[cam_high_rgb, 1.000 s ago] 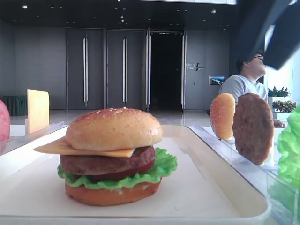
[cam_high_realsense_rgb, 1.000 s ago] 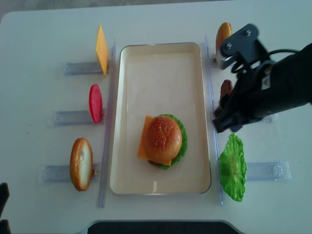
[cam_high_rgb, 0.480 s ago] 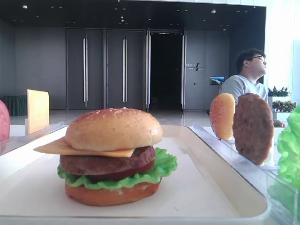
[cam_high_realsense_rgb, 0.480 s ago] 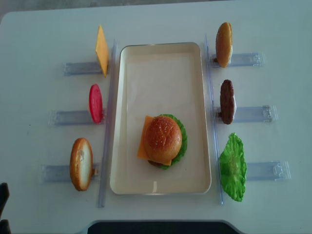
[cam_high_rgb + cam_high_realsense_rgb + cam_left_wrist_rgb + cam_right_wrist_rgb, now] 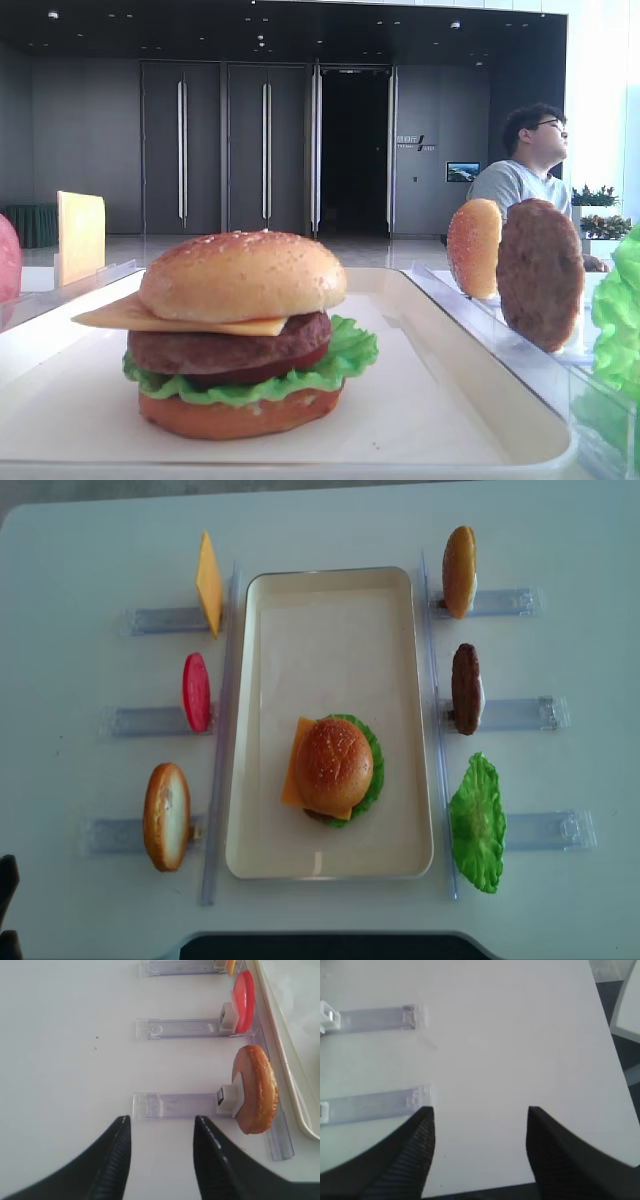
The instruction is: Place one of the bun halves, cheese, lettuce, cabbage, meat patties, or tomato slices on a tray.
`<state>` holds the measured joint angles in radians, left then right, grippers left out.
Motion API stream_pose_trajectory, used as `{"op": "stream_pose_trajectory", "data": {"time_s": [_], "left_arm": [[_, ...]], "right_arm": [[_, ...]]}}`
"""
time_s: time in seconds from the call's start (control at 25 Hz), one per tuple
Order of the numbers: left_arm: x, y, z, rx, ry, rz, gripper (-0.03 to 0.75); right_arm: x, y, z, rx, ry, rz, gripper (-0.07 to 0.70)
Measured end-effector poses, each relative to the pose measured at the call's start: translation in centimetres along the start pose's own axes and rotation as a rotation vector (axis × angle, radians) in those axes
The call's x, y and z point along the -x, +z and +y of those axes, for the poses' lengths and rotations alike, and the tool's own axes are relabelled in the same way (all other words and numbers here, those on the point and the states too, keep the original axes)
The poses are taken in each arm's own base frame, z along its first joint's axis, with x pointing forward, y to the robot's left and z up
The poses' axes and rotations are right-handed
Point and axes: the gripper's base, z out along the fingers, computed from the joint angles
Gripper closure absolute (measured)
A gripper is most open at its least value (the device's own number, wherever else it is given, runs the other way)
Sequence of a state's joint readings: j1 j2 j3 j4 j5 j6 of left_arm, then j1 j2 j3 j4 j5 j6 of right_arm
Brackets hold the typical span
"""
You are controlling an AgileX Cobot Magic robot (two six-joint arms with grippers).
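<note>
White surface (image 5: 90,540) fills the overhead view, where a finished burger sits on the tray (image 5: 330,600), its bun top (image 5: 333,763) capping cheese (image 5: 291,776) and lettuce (image 5: 372,765). Spare parts stand on edge in clear holders (image 5: 500,602) at either side, easy to pinch. At table level, a spare patty (image 5: 540,272) stands upright right of the tray, a man (image 5: 520,170) seated beyond. From the right wrist, the right gripper (image 5: 480,1155) hangs spread over bare surface, holding nothing. From the left wrist, the left gripper (image 5: 161,1160) shows a gap between its fingers; whether closed, I cannot tell.
</note>
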<state>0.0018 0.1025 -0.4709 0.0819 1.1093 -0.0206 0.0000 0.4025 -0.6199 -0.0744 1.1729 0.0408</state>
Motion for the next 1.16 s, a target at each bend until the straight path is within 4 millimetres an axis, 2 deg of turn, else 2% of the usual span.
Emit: {"op": "stream_pose_trajectory", "data": {"time_s": [0.16, 0.32, 1.16], "left_arm": [[0.0, 0.0, 0.0, 0.000, 0.000, 0.000, 0.398], [0.0, 0.0, 0.0, 0.000, 0.000, 0.000, 0.398], [0.0, 0.0, 0.0, 0.000, 0.000, -0.001, 0.402]], "right_arm": [[-3.6, -0.4, 0.2, 0.030, 0.018, -0.116, 0.242], [-5.7, -2.1, 0.1, 0.042, 0.028, -0.309, 0.244], [-5.8, -2.0, 0.4, 0.079, 0.012, -0.332, 0.244]]}}
